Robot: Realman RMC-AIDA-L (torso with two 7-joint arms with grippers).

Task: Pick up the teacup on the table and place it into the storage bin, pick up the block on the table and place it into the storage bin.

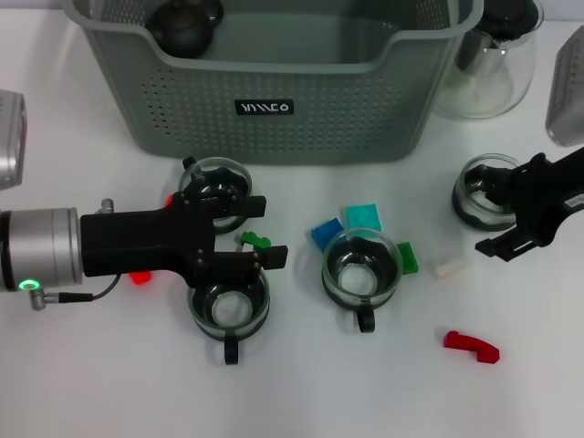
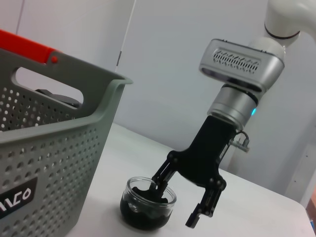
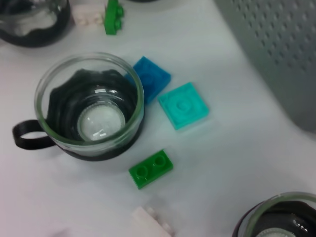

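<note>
- A large grey-green storage bin (image 1: 274, 109) with perforated sides and a small black label stands at the far side of the white table (image 1: 109, 392). A dark teapot (image 1: 185, 26) sits inside it, in its far left corner.
- A clear glass jug (image 1: 493, 64) stands just to the right of the bin.
- Four glass teacups with black bases are on the table in front of the bin.
- The left gripper (image 1: 265, 231) reaches in from the left, low over the table, between two of these cups: a far-left teacup (image 1: 215, 182) and a near-left teacup (image 1: 229, 308). Its fingers are spread apart with nothing between them, and a small green block (image 1: 255, 241) lies just by the fingertips.
- A middle teacup (image 1: 362, 265) stands in the centre with its handle towards the robot. A blue block (image 1: 326, 234) and a turquoise block (image 1: 364, 217) lie by its far side, and a green block (image 1: 407, 257) by its right.
- The right gripper (image 1: 494, 215) is at the right-hand teacup (image 1: 484, 187). Its fingers are parted; in the left wrist view one finger reaches down inside the cup's rim and the other hangs outside it.
- A white block (image 1: 450, 267) lies between the middle and right-hand cups, and a curved red piece (image 1: 472, 346) lies nearer the robot.
</note>
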